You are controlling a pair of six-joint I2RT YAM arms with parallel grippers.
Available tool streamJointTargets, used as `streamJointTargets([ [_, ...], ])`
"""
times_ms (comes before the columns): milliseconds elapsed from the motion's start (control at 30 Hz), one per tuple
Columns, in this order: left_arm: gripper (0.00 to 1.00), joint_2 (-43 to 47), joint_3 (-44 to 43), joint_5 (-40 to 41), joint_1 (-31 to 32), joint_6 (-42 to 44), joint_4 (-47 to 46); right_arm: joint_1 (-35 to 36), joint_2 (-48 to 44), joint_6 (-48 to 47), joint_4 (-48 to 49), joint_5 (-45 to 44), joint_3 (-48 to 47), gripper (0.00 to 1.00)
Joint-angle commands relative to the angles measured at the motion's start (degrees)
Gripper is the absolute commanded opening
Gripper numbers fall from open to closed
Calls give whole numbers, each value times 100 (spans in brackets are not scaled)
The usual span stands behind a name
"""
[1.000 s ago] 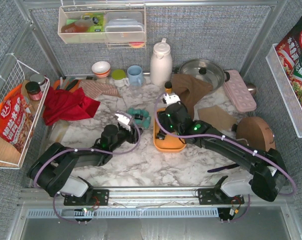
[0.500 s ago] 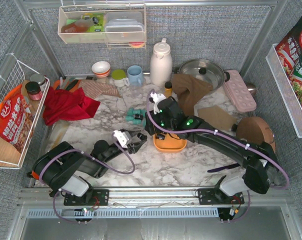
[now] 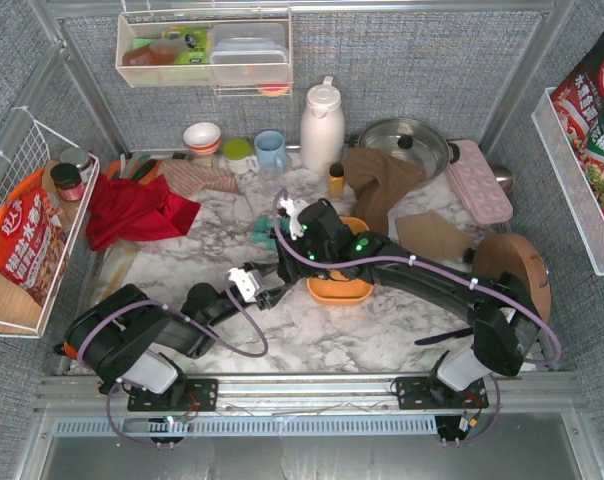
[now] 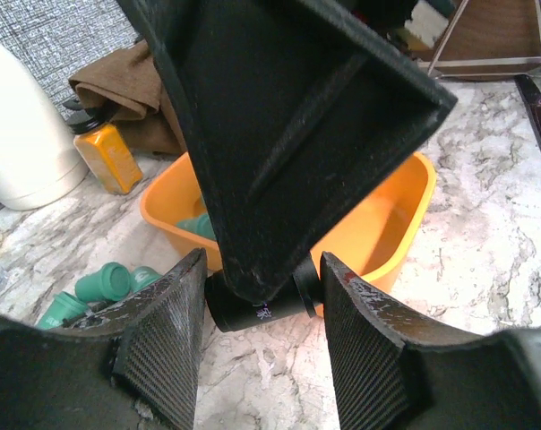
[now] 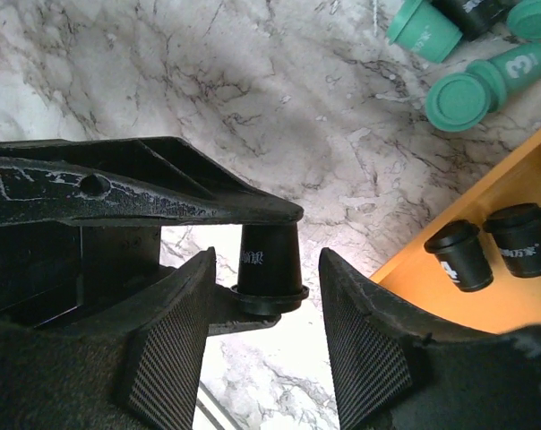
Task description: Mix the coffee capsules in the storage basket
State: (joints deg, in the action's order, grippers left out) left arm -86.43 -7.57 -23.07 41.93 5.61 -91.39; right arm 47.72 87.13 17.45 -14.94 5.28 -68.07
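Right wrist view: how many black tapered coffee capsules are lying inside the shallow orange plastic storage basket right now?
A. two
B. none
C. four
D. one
A: one black tapered coffee capsule lies beside a second black capsule on the floor of the shallow orange plastic storage basket.

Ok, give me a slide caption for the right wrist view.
Right fingers straddle a black capsule the left fingers hold; two more sit in the basket.
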Motion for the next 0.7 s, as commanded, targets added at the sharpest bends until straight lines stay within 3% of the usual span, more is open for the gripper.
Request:
streamJointTargets([
  [0,56,56,23,-77,24,80,-390,48,137,-87,-173,231,-119,54],
  [300,56,140,50,-82,63,99,-383,96,444,-106,-299,256,-285,53],
  [500,56,153,50,29,70,107,-371,105,476,-127,-339,249,-352,37],
  [567,60,132,42,96,69,99,-364,103,447,-136,-351,214,-343,31],
  [667,73,126,53,155,74,136,-338,101,376,-146,-357,123,-324,25],
])
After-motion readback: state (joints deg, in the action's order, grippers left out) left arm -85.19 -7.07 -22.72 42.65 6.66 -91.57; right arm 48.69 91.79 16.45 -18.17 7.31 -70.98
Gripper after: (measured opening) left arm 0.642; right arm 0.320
